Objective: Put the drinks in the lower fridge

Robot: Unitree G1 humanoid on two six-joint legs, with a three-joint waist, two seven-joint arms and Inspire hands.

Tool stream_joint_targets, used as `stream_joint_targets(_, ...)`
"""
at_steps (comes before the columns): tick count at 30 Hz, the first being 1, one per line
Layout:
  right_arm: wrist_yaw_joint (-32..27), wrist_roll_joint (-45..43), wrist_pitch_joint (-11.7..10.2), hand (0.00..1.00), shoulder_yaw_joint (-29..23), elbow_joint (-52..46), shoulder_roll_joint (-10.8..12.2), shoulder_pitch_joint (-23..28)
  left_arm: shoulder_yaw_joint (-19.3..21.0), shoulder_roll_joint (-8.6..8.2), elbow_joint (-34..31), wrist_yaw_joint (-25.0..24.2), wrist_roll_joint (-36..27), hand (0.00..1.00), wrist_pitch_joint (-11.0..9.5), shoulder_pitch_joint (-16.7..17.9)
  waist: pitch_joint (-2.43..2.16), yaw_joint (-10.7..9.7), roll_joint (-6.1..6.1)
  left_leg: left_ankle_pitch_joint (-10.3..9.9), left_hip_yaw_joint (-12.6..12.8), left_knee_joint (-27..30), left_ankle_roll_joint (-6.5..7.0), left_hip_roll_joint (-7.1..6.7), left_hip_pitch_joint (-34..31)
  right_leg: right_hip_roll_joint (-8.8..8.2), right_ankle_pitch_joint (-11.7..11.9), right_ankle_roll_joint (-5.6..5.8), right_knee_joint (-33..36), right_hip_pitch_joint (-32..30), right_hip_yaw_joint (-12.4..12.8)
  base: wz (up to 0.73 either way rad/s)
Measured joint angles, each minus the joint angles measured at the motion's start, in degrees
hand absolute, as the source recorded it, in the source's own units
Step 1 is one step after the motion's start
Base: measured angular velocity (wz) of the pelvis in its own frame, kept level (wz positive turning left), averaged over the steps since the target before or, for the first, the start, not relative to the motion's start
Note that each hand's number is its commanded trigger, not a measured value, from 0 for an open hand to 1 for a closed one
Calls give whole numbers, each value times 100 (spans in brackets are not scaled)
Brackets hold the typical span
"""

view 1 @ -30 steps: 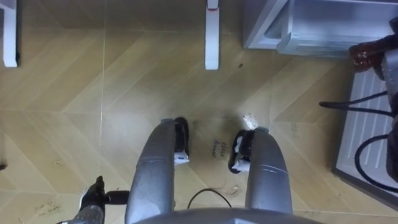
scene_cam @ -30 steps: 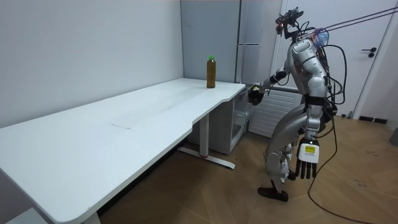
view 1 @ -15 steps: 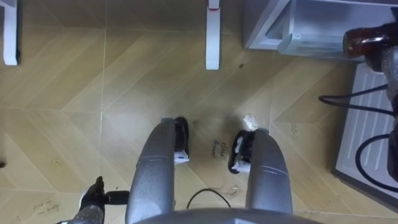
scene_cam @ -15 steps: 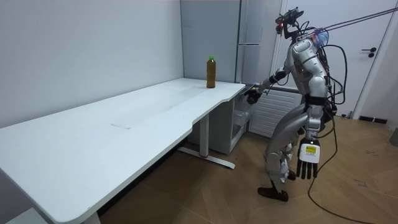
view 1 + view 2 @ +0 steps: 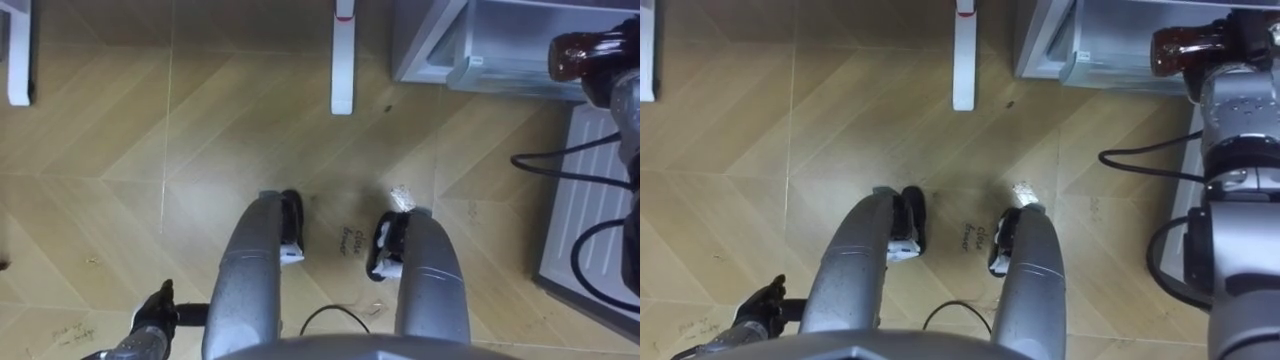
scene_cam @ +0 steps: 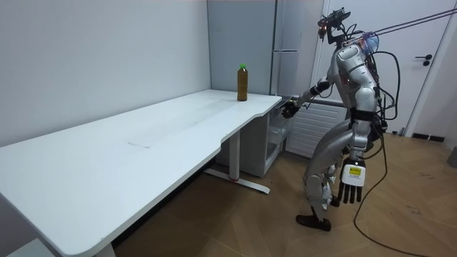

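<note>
— Where had the robot got to?

— It stood at the end of the long white desk, facing the tall grey fridge, knees a little bent. Over that last second its right arm had pushed on. Seen from its head, the dark drink bottle had slid forward until it sat over the front edge of the open lower fridge compartment. I took that as the start of putting it in. The bottle wasn't resting on any shelf yet, so far as I could tell.

— Was the grip sound?

— The right hand had its fingers wrapped round the bottle, which lay roughly on its side. The left hand hung by the thigh, fingers straight and holding nothing.

— Did the views tell you different things?

— They did. From across the room you got the whole stance, plus a second drink, a green-capped bottle, upright on the desk's far corner beside the fridge. So I reckoned the job was half done at best, with another trip to come. Looking down from the head you got the compartment's pale inner edge and how close the carried bottle was to it. You also got the desk's white foot, well clear of the robot's feet
</note>
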Motion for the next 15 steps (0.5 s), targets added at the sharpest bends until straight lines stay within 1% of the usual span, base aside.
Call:
stream_joint_targets(5, 25, 145, 1, 0, -33, -38, 80, -1, 26, 23, -6, -61, 9, 0, -27, 9, 26, 3, -47, -3, 30, -19, -4, 32, 36, 14, 18, -21, -37, 25, 2, -3)
stream_joint_targets(9, 15, 61, 4, 0, -63, -109, 125, -7, 93, 25, -14, -80, 21, 0, -53, 11, 22, -11, -47, -4, 64, -38, -2, 33, 63, -2, 36, -29, -57, 39, 10, -3)
stream_joint_targets(11, 13, -177, 7, 0, -62, -96, 131, -3, 135, 27, -3, -82, 26, 0, -94, 10, 19, -15, -41, -4, 64, -42, -2, 29, 77, 0, 37, -30, -58, 47, 10, 0)
stream_joint_targets(14, -32, -976, 18, 0, -35, -68, 132, 80, 134, 33, 11, -104, 33, 0, -80, 21, 16, -14, -33, -2, 63, -90, -5, 28, 208, 8, 37, -32, -100, 178, -11, 0)
stream_joint_targets(15, -115, -1438, 111, 0, -10, -4, 132, 98, 120, 33, 15, -119, -2, 0, -82, 31, 14, -26, -29, 7, 64, -176, -17, 20, 283, 9, 48, -38, -178, 246, -27, -5)
